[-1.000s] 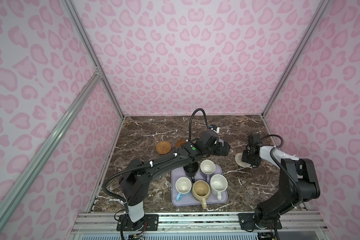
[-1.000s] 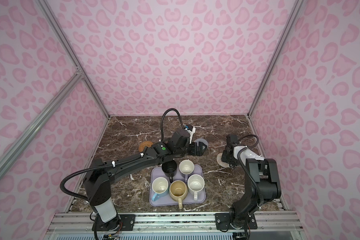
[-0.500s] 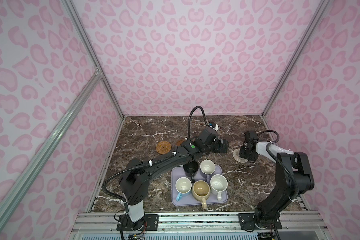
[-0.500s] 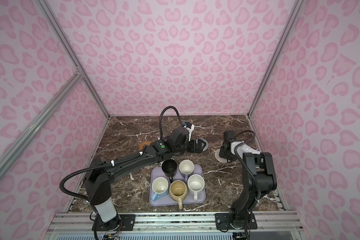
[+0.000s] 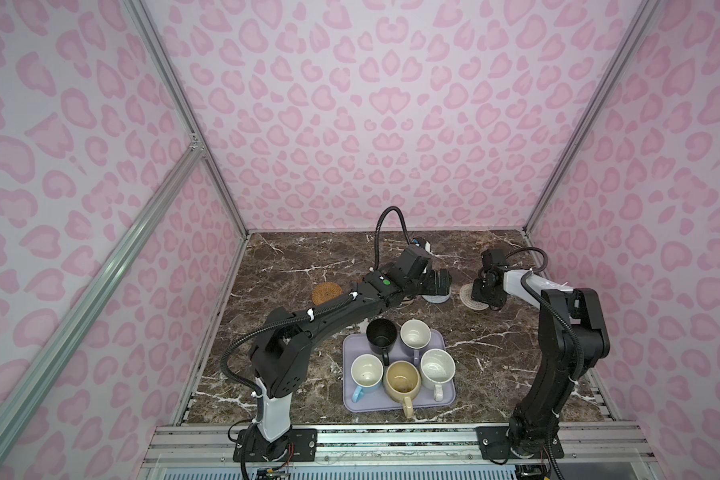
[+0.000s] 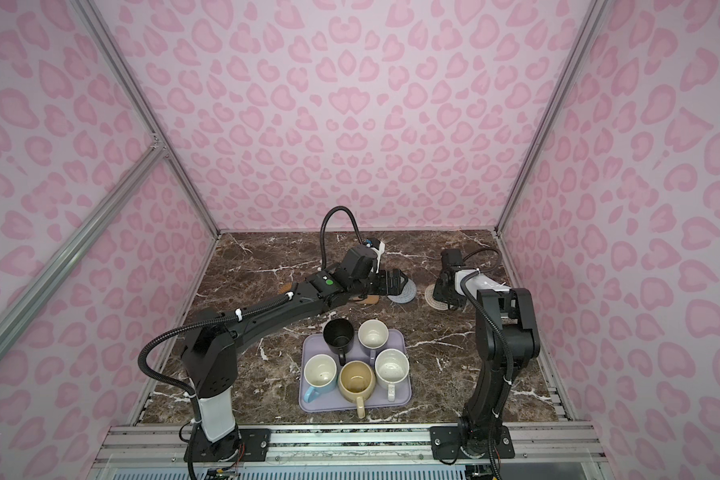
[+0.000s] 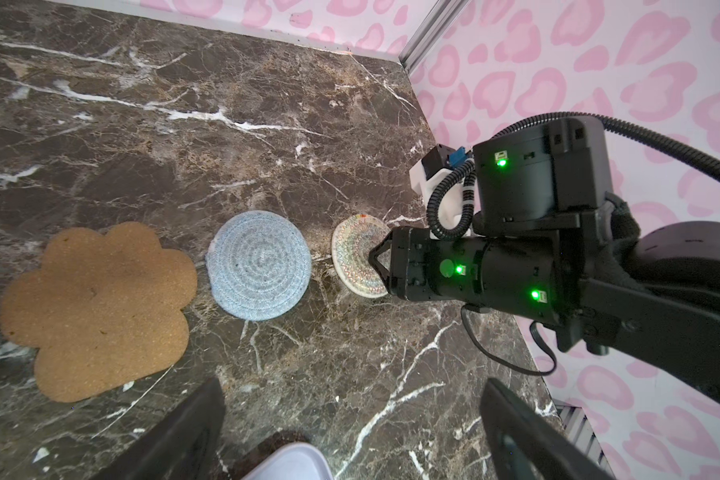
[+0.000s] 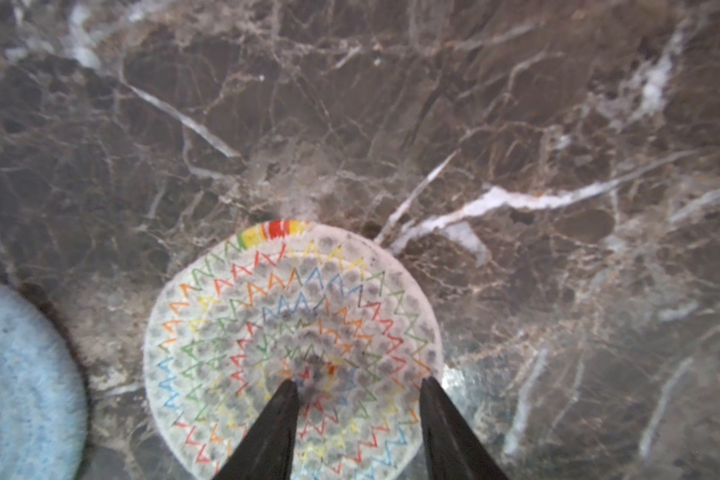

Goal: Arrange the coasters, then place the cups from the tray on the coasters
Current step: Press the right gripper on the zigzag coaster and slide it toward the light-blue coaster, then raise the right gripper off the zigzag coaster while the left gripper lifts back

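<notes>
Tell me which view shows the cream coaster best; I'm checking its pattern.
Right wrist view: the cream coaster sits close, its coloured zigzags clear. The left wrist view shows it partly behind the right gripper; both top views show only a pale sliver.

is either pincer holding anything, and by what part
left pincer: nothing. right pincer straddles the cream coaster, middle to rim; a grip cannot be told

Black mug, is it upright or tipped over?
Upright: the black mug stands on the lavender tray, open mouth facing up.
</notes>
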You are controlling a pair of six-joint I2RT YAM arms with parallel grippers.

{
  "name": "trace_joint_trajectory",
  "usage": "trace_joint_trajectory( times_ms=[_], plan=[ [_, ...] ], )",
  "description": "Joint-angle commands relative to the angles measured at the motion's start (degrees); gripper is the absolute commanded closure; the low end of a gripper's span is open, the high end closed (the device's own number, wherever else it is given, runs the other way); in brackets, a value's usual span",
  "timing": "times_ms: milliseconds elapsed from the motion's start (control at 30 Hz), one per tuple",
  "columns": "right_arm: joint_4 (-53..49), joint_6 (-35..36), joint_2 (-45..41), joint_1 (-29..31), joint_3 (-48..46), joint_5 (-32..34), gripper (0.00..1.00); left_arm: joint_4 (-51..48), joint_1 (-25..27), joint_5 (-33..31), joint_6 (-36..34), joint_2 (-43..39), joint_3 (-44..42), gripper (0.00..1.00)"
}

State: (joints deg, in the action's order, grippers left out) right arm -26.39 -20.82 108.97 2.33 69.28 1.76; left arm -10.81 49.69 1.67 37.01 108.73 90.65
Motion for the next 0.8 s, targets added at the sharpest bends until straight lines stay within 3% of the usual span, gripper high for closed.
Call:
trace_joint_trajectory(
  times_ms=[0,767],
  plan=[
    [-4.2,0.0,1.3,0.3,0.0,0.5,0.52,-0.4,-0.2,1.0,0.0,0.9,1.4,0.02],
    [-3.8,0.5,1.6,1.6,2.0,0.0,0.52,0.0,-0.5,-0.4,0.2,-0.8,-0.5,0.02]
  ],
)
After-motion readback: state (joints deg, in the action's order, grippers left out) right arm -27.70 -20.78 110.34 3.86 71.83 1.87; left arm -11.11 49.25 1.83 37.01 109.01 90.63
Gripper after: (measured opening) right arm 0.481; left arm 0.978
